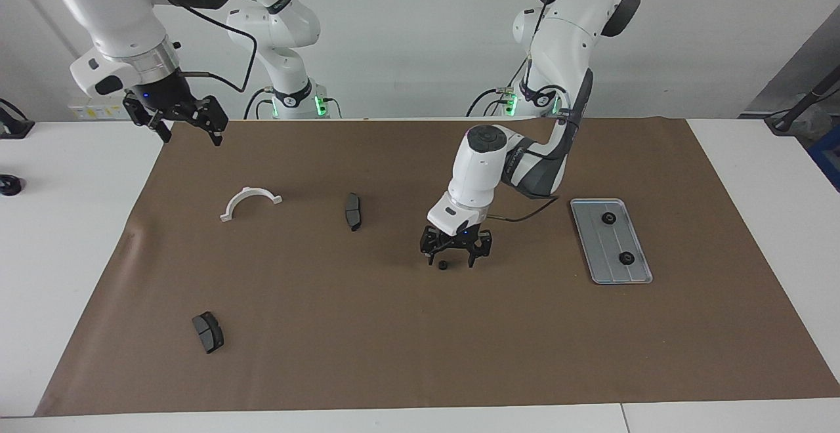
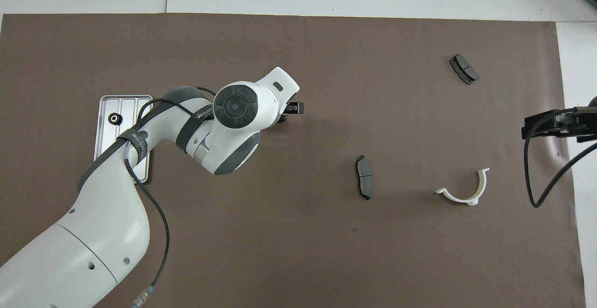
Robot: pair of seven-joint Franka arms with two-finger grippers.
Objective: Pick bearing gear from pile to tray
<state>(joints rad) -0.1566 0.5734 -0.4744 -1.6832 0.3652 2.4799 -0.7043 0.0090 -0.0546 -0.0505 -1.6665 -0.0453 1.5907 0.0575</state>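
The right gripper (image 1: 186,128) hangs open and empty over the mat's edge at its own end of the table; this arm waits. Below and inward of it lie a white half-ring bracket (image 1: 249,201) and a dark brake pad (image 1: 353,210), with a second brake pad (image 1: 208,331) nearer the camera.

The left gripper (image 1: 452,261) is low over the mat, jaws wide and holding nothing. The small black gear (image 1: 443,265) sits on the mat right at its fingertips, roughly between them; in the overhead view the wrist hides it.

The tray (image 1: 594,249) lies toward the left arm's end from that hand, with two gears (image 1: 608,218) already on it.

This looks like the reach for the next gear. The next move calls for settling the fingers squarely around it, closing, then lifting and carrying it to the tray.
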